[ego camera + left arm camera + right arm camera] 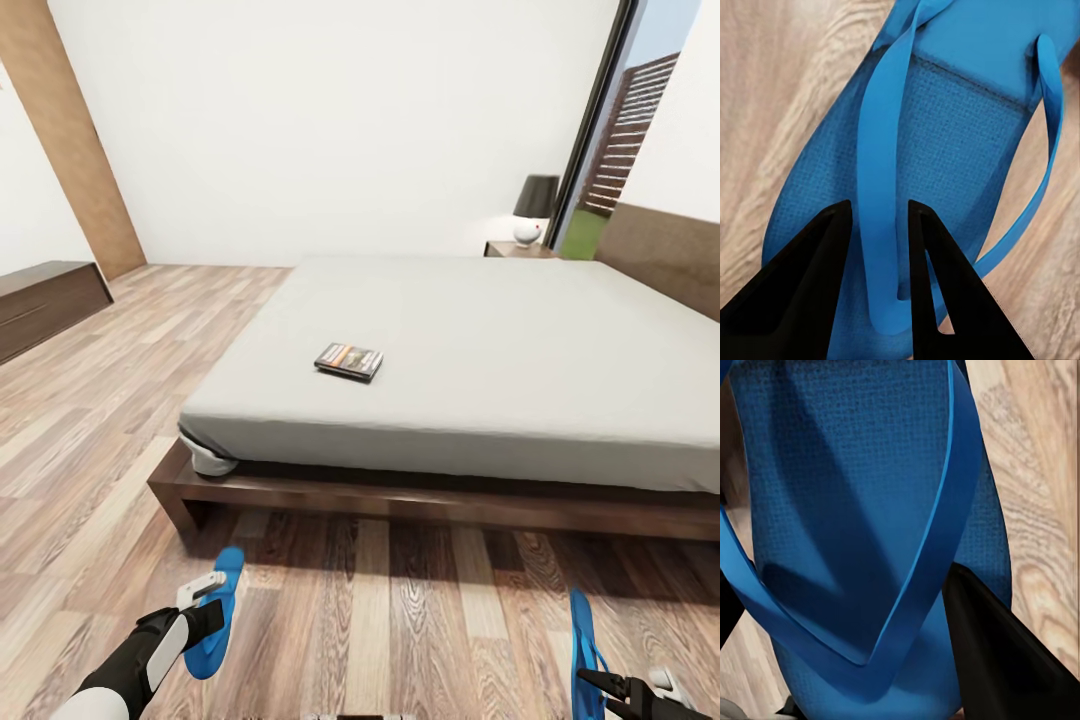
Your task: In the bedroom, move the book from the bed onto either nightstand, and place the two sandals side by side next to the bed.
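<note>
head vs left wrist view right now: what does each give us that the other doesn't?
Head view alone: the book lying on the bed, the nightstand with a lamp past the bed's far corner, a second sandal at the right claw, the dresser.

Left wrist view alone: the sandal's strap running between the two black fingers, which straddle it.

Both: the left claw at the blue sandal, held above the wood floor.

1. Two blue sandals: one [217,615], another [585,648].
2. One book [349,360].
3. One bed [480,350].
4. One lamp [534,208].
5. Perhaps one nightstand [515,250], partly hidden.
6. One dresser [45,300].
</note>
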Robot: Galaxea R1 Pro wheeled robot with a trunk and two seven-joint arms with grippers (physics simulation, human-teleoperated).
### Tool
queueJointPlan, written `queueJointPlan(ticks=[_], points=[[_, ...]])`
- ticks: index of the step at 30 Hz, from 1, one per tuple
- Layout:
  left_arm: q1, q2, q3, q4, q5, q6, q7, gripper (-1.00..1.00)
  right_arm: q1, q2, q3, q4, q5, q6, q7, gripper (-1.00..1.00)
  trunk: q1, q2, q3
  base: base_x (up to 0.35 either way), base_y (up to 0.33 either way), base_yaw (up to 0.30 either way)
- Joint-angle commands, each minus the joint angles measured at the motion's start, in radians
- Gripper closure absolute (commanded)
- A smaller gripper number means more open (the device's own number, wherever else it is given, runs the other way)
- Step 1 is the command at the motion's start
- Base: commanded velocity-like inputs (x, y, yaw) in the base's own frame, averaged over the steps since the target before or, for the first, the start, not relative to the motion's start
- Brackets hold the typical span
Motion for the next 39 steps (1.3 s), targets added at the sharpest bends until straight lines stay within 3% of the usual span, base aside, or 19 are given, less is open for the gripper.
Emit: queueJointPlan(ticks=[1, 39], points=[[0.000, 0.000, 0.001, -0.002, 0.011, 0.006, 0.006, 1.00, -0.001, 0.001, -0.009, -0.001, 0.008, 0.009, 0.005, 1.00, 0.000, -0.001, -0.005, 0.000, 0.000, 0.000], [0.000, 0.000, 0.001, -0.002, 0.011, 0.004, -0.001, 1.00, -0.002, 0.001, -0.009, -0.001, 0.008, 0.009, 0.005, 1.00, 0.017, -0.010, -0.152, 0.000, 0.000, 0.000]])
